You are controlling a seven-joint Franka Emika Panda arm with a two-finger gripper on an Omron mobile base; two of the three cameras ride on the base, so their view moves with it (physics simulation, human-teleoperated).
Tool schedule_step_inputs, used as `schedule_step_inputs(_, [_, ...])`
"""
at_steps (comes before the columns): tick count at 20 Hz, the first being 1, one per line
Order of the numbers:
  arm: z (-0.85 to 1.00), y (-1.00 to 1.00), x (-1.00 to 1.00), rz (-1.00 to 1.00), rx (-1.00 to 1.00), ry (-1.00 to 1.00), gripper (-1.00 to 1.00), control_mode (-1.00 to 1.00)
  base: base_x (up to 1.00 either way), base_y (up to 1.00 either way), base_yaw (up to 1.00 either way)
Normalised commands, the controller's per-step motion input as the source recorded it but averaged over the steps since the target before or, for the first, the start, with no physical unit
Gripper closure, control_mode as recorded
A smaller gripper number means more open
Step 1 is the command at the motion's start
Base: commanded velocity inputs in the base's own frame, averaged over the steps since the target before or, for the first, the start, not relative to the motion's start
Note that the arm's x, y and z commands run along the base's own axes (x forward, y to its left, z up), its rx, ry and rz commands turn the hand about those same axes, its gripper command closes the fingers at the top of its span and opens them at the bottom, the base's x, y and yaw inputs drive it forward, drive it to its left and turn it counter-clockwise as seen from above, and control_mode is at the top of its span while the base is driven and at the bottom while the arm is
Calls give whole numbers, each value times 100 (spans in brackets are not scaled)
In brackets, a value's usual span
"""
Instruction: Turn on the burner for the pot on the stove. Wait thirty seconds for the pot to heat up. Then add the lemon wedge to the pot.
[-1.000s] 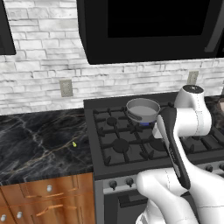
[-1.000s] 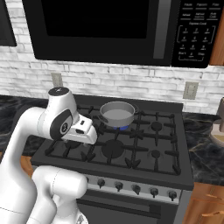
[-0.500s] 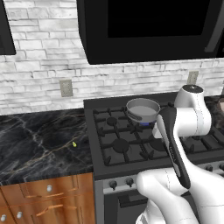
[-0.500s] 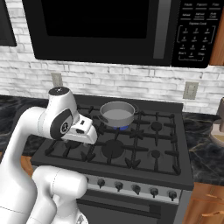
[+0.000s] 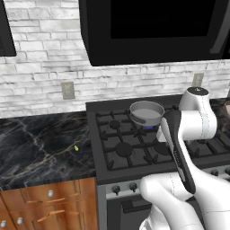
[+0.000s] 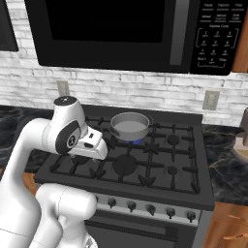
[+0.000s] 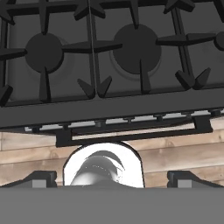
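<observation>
The grey pot [image 5: 147, 112] [image 6: 130, 126] sits on the back middle of the black stove [image 5: 134, 168] [image 6: 160, 186]. Under it the burner [image 5: 148, 127] [image 6: 134, 141] shows a small blue glow. The yellow-green lemon wedge [image 5: 76, 148] lies on the dark counter, left of the stove. My gripper [image 7: 113, 179] is open with nothing between its fingertips [image 7: 41, 178]. It hangs over the stove's front part and looks down on two unlit burner caps [image 7: 43, 50] and the front rail. My white hand [image 6: 91, 145] is left of and nearer than the pot.
A row of small knobs [image 6: 145, 208] [image 5: 123, 187] runs along the stove's front. A black microwave [image 6: 116, 34] hangs low over the range. The black marble counter [image 5: 36, 152] stretches left, with wooden cabinets [image 5: 45, 206] below. A pale jar [image 6: 242, 143] stands on the right counter.
</observation>
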Motion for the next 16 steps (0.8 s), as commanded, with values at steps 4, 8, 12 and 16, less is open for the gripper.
schedule_step_inputs(4, [0, 0, 0, 0, 0, 0, -100, -100, 0, 0, 0])
schedule_step_inputs(8, [0, 0, 0, 0, 0, 0, -100, -100, 0, 0, 0])
schedule_step_inputs(12, [0, 0, 0, 0, 0, 0, -100, -100, 0, 0, 0])
schedule_step_inputs(16, [0, 0, 0, 0, 0, 0, -100, -100, 0, 0, 0])
